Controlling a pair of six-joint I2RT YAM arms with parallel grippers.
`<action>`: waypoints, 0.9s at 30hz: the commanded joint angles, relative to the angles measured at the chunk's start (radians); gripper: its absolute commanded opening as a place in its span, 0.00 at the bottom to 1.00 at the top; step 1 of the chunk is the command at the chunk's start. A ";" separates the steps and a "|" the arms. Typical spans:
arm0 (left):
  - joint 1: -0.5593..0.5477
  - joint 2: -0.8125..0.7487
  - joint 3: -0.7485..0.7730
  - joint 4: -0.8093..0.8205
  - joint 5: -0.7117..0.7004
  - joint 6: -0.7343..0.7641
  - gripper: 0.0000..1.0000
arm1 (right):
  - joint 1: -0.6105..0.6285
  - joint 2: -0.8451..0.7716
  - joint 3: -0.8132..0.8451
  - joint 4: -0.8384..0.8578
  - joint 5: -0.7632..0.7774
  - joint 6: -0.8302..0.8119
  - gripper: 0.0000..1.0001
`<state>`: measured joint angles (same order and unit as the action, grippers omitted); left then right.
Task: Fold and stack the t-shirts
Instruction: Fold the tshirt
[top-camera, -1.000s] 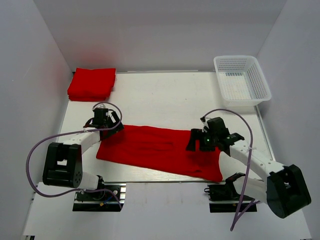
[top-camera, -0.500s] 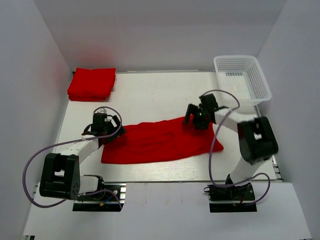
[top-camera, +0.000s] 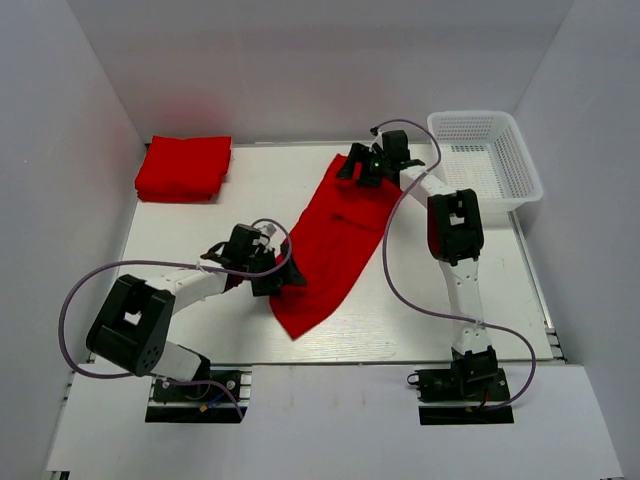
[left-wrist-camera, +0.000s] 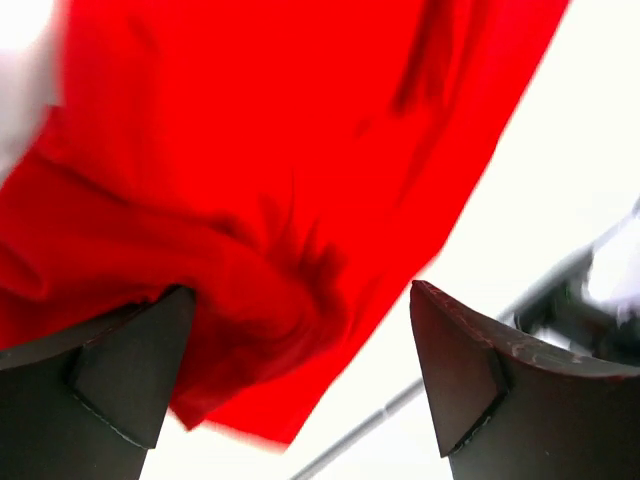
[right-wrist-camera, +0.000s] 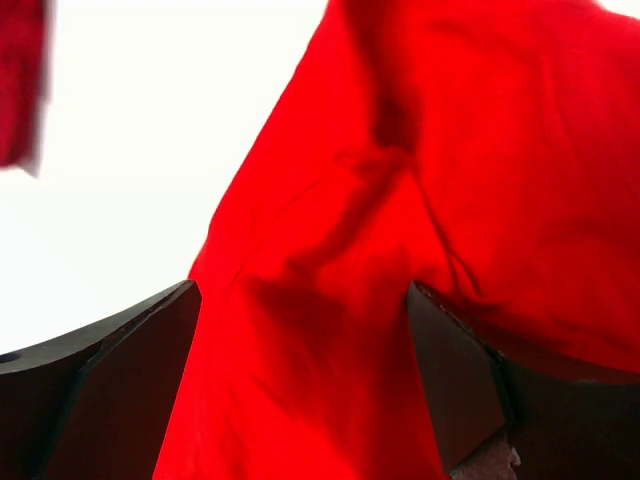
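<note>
Red t-shirt (top-camera: 330, 240) drawn into a slanted band between left pincer (top-camera: 272, 272) and right pincer (top-camera: 365, 165), ends showing past them. Both spread wide over bunched cloth, blurred close up. Folded t-shirts (top-camera: 183, 167) well left of right pincer; white mesh basket (top-camera: 520, 165) just right of it, on surface (top-camera: 420, 300).

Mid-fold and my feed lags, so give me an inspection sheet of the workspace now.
Surface: white table, no spills seen.
Job's things: red t-shirt stretched diagonally between both arms; folded red stack at far left corner.
Clutter: white mesh basket at far right, looks empty.
Grippers: left gripper and right gripper each show fingers apart with cloth between; grip unclear.
Cables: purple cables loop from both arms; no snag seen.
Surroundings: white walls; nothing else seen.
</note>
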<state>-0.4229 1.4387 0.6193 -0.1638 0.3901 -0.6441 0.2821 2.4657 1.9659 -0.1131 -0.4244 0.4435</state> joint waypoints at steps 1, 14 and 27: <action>-0.095 0.057 -0.069 -0.325 0.067 -0.006 1.00 | 0.008 0.158 0.065 0.030 -0.072 0.067 0.90; -0.318 -0.190 0.043 -0.275 0.058 0.004 1.00 | 0.061 0.015 0.102 0.057 0.016 0.023 0.90; -0.219 -0.129 0.325 -0.345 -0.744 0.050 1.00 | 0.164 -0.205 0.036 -0.295 0.419 -0.160 0.90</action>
<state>-0.6861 1.2724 0.9070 -0.5262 -0.1436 -0.5987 0.4351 2.3066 2.0331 -0.2890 -0.1398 0.3103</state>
